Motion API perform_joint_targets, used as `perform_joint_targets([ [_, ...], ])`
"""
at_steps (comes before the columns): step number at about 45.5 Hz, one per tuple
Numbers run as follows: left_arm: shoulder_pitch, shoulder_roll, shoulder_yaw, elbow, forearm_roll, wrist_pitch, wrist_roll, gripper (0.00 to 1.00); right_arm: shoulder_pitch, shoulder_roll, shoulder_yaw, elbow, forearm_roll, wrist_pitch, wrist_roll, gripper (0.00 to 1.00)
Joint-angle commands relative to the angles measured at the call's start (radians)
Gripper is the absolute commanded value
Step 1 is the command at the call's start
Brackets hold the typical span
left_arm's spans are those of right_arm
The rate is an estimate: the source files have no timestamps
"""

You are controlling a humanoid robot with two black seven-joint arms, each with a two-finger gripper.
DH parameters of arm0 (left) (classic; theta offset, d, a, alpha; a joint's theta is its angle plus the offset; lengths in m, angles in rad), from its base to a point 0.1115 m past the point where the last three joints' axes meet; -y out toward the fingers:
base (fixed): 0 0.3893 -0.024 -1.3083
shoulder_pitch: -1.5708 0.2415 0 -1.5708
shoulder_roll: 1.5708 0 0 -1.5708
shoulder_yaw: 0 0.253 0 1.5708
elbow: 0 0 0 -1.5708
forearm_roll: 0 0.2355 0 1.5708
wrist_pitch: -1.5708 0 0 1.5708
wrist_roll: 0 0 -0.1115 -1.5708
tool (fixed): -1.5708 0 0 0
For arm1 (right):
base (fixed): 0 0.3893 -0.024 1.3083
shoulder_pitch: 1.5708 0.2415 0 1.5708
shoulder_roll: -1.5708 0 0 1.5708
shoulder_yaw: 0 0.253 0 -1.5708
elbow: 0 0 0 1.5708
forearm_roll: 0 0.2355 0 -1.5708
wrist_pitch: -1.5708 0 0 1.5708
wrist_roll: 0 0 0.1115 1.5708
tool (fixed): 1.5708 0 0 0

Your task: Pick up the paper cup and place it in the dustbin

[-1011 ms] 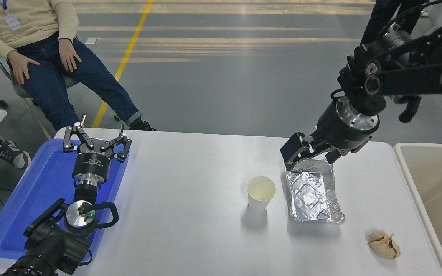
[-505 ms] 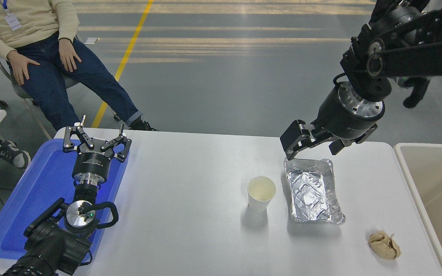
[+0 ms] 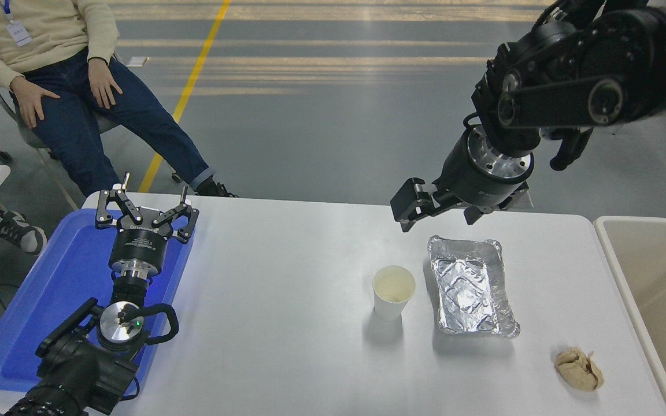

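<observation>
- The grey floor (image 3: 339,115) carries a yellow line (image 3: 185,95); a seated person (image 3: 67,75) is at the far left.
- The white worktop (image 3: 287,323) has the beige dustbin (image 3: 657,300) at its right edge and a blue tray (image 3: 38,306) at its left.
- The right claw (image 3: 434,208) hangs spread and empty above the far edge; the left claw (image 3: 147,209) rests spread over the tray.
- A foil tray (image 3: 472,289) lies just right of the upright paper cup (image 3: 392,292).
- A tan paper wad (image 3: 578,368) sits near the dustbin.

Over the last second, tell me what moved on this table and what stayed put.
The right gripper, open and holding nothing, stayed high in the air and swung left, now hanging above the table beyond the paper cup. Nothing was grasped or released. The cup, tray, paper wad, dustbin and the parked left gripper over the blue tray stayed.
</observation>
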State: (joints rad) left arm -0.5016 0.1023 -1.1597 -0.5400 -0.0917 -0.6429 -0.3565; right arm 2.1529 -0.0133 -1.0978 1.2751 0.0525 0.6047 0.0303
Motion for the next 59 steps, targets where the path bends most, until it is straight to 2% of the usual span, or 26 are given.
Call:
perform_joint_targets([
  [1,0.000,-0.001,0.000,0.000,0.001,0.000,0.002,1.00,-0.192,0.013,0.044,-0.167,-0.013,-0.020,0.000,1.00],
  [37,0.002,0.004,0.000,0.000,0.001,0.000,0.001,1.00,-0.640,0.013,0.151,-0.439,-0.292,-0.094,0.002,1.00],
  [59,0.002,0.004,0.000,0.000,0.001,0.000,-0.001,1.00,-0.752,0.013,0.154,-0.520,-0.379,-0.108,0.003,1.00],
])
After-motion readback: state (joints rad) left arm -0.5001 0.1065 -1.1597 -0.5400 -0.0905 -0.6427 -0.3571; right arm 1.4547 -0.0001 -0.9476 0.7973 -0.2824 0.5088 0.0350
